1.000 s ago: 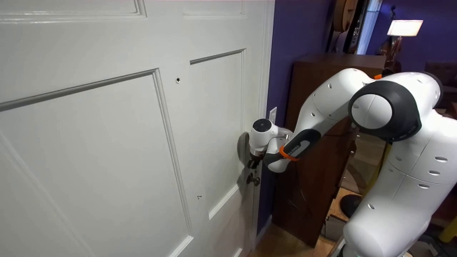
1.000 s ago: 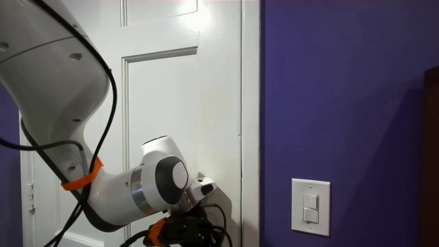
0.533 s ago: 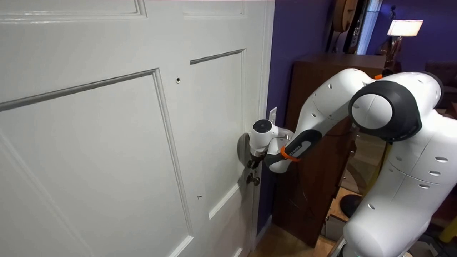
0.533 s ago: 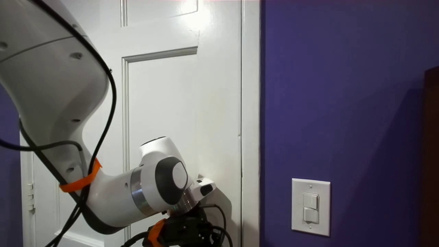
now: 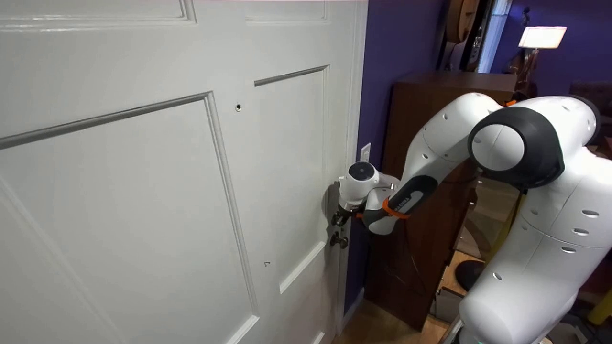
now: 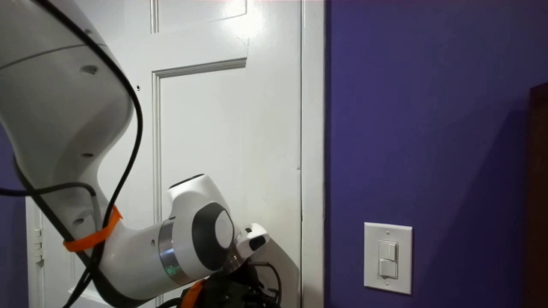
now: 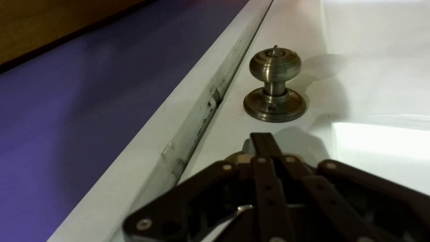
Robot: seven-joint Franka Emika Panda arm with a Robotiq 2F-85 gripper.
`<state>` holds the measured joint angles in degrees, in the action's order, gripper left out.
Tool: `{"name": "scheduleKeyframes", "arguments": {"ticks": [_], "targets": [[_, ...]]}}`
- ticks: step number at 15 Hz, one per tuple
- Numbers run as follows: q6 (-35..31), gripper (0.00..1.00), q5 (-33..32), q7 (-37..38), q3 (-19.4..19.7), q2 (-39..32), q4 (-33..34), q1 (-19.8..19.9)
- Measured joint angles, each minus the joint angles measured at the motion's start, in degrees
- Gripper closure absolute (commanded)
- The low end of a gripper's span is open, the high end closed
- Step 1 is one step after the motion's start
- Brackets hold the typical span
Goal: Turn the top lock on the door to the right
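The white panelled door (image 5: pixel 143 191) shows in both exterior views (image 6: pixel 205 119) and fills the right of the wrist view (image 7: pixel 379 87). The top lock (image 5: pixel 334 219) is a small dark round piece near the door's edge, above the knob. In the wrist view only a brass rim of the lock (image 7: pixel 233 157) shows behind my fingers; its turn piece is mostly hidden. My gripper (image 7: pixel 263 136) has its fingertips together, in front of the lock. I see nothing between them and cannot tell whether they touch the lock. In an exterior view the gripper (image 5: pixel 341 220) is at lock height.
A brass knob (image 7: pixel 275 67) stands out from the door beside the lock. The door frame (image 7: pixel 161 141) and purple wall (image 6: pixel 428 128) adjoin the door's edge. A light switch (image 6: pixel 388 259) is on the wall. A dark wooden cabinet (image 5: pixel 416 239) stands close to the arm.
The wrist has moved away from the door and slightly down, mostly in the last half second. The lock now shows more clearly beside the gripper. The door has not moved.
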<state>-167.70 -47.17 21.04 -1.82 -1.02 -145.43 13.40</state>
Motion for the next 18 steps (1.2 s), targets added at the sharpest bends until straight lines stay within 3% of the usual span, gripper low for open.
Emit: {"name": "scheduleKeyframes", "arguments": {"ticks": [6,7,8,10,15,16,17,18], "targets": [[-1.24,0.26,-9.66,1.69,0.51,0.35,0.69,-0.08],[-1.89,0.40,-10.93,2.17,0.50,0.37,0.74,-0.10],[-2.61,0.62,-11.87,2.53,0.50,0.37,0.73,-0.10],[-3.86,0.58,-13.54,3.59,0.51,0.37,0.67,-0.09],[-5.07,0.94,-16.29,6.35,0.84,0.37,0.39,-0.03],[-5.07,0.88,-16.85,6.90,0.97,0.38,0.39,-0.03],[-5.07,0.58,-17.41,7.48,1.11,0.39,0.39,-0.03],[-5.07,0.62,-17.91,8.05,1.24,0.39,0.39,-0.02]]}}
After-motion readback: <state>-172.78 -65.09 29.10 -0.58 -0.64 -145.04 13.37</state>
